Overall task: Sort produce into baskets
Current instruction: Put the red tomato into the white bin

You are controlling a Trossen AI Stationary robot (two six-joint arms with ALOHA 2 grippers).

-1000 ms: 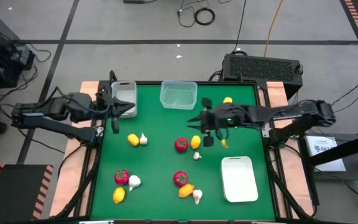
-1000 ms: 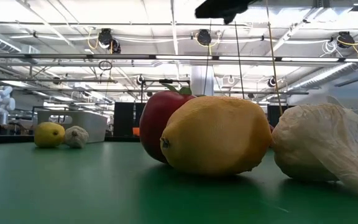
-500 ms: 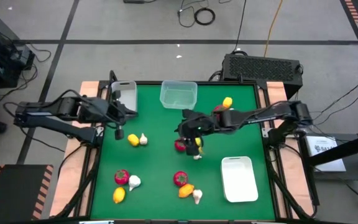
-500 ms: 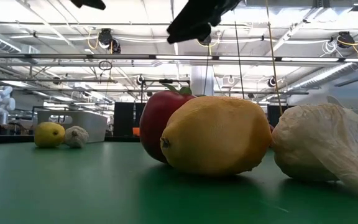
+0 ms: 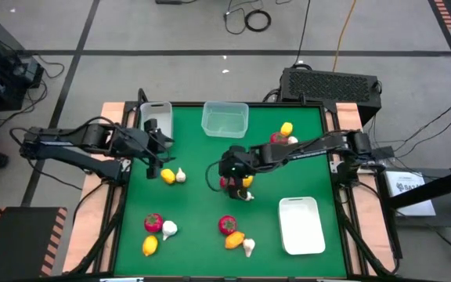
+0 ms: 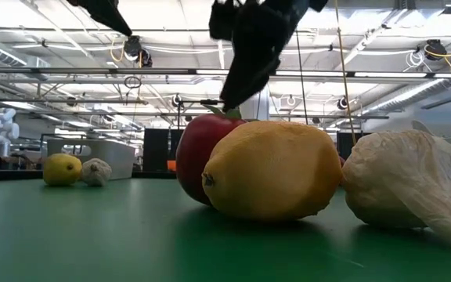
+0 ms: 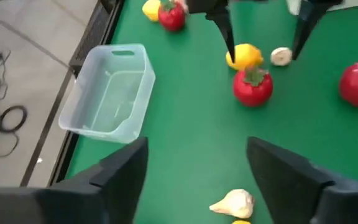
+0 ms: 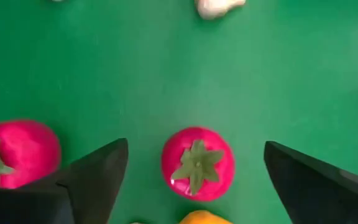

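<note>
The green table [image 5: 202,211] carries three baskets: a clear tub [image 5: 225,120] at the far edge, a grey-white bin [image 5: 156,119] at the far left corner, and a white tray [image 5: 301,225] near the right front.

The right arm reaches across to the middle. Its gripper [image 5: 227,178] hangs spread wide over a red fruit [image 5: 227,183], a lemon [image 5: 247,181] and a garlic bulb [image 5: 248,196] clustered there. The left gripper [image 5: 160,159], also spread, is held high beside and behind a lemon [image 5: 168,176] and bulb [image 5: 181,175] lying side by side left of centre.

More produce lies loose. A lemon [image 5: 286,128] and red fruit [image 5: 276,138] sit far right. A red fruit [image 5: 153,222], bulb [image 5: 168,229] and lemon [image 5: 149,246] sit front left. A red fruit [image 5: 227,225], lemon [image 5: 235,240] and bulb [image 5: 248,247] sit front centre.
</note>
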